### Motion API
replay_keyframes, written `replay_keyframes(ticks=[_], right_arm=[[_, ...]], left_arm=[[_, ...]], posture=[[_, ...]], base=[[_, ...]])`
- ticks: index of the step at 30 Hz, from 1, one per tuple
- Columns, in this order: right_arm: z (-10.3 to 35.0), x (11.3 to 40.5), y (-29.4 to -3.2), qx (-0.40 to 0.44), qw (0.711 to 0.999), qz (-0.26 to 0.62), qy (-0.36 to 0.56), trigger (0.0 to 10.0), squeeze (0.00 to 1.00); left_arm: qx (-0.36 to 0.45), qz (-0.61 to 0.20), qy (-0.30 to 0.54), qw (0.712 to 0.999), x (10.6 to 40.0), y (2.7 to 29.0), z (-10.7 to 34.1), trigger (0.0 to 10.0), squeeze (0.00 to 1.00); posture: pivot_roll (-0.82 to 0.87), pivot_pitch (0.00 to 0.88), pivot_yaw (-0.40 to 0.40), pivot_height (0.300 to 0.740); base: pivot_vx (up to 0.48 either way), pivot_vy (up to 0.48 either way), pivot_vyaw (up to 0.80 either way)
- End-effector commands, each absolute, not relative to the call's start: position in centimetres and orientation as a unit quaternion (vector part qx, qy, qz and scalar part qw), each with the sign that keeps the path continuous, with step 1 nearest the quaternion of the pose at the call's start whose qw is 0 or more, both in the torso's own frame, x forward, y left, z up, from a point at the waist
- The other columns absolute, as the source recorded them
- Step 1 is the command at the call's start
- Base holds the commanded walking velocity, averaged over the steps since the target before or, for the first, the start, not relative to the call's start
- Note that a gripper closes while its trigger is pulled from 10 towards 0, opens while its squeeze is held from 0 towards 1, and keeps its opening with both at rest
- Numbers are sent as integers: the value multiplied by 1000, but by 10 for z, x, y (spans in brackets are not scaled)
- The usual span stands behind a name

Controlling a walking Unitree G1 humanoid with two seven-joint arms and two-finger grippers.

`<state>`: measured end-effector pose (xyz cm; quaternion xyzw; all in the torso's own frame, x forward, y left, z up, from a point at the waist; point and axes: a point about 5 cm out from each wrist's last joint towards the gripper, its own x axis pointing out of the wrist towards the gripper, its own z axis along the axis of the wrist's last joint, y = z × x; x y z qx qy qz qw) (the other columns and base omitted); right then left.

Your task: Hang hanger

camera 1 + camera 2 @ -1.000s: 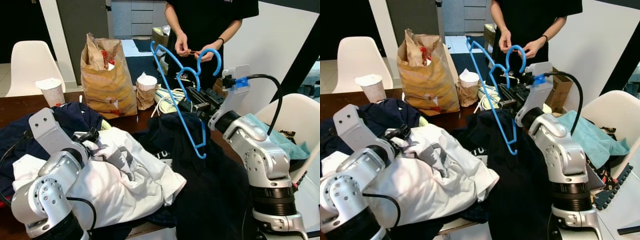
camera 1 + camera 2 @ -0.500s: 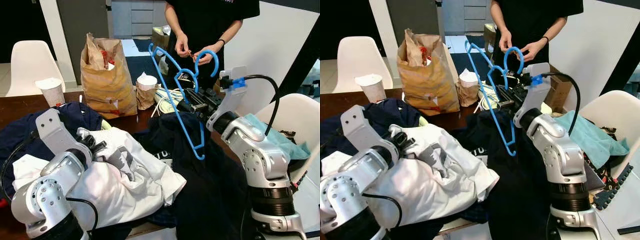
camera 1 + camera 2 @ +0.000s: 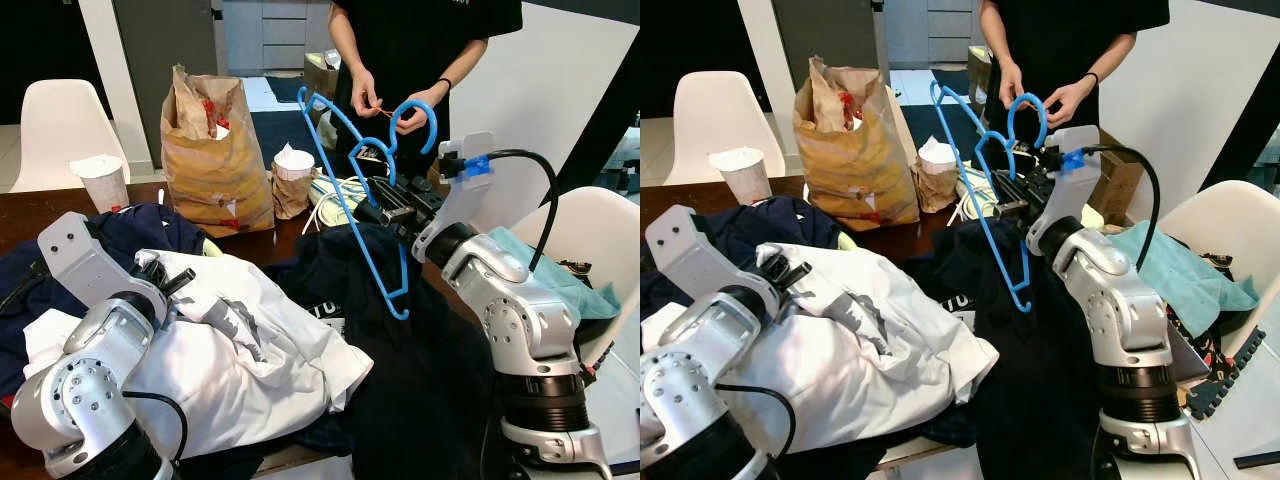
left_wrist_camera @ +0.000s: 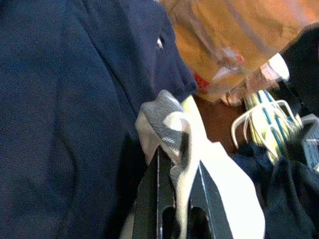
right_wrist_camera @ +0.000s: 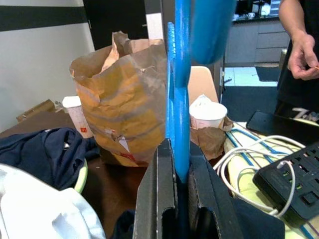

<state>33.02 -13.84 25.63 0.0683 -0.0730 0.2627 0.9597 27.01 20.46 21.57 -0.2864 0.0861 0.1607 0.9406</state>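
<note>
Centre of the frame: the right gripper (image 3: pixel 372 209) holds a bright blue plastic clothes hanger (image 3: pixel 362 200) upright, jaws pinching its frame, above a dark navy garment (image 3: pixel 400 360). Lower left: the left gripper (image 4: pixel 177 169), jaws pinching a fold of white cloth (image 3: pixel 250 350), moves above the heaped clothes. Upper centre: a person's hands (image 3: pixel 365 92) hover just behind the hanger's hook. A crumpled brown paper bag (image 3: pixel 210 150) stands at upper left.
</note>
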Motion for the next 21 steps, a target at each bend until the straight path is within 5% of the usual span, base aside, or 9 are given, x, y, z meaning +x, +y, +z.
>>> replay_keyframes(ticks=[1, 4, 5, 8, 10, 21], right_arm=[[258, 332, -137, 69, 960, 262, -74, 10000, 0], [258, 332, -137, 69, 960, 262, -74, 10000, 0], [258, 334, -137, 70, 960, 262, -75, 10000, 0], [258, 334, -137, 70, 960, 262, -75, 10000, 0], [258, 335, -136, 72, 959, 263, -75, 10000, 0], [258, 337, -135, 73, 959, 265, -74, 10000, 0]], left_arm=[[-171, 269, -41, 947, 260, 253, 261, 0, 0], [-171, 269, -41, 947, 260, 253, 261, 0, 0], [-47, 354, -153, 921, 237, 291, 310, 0, 0], [-47, 354, -153, 921, 237, 291, 310, 0, 0], [114, 441, -277, 846, 194, 318, 374, 0, 0], [175, 490, -293, 802, 168, 343, 395, 0, 0]], posture=[[32, 0, -62, 740], [32, 0, -62, 740], [42, 0, -68, 740], [42, 0, -68, 740], [55, 0, -75, 740], [57, 0, -78, 740]], base=[[0, 0, 0], [0, 0, 0], [0, 0, 0], [0, 0, 0], [0, 0, 0], [0, 0, 0]])
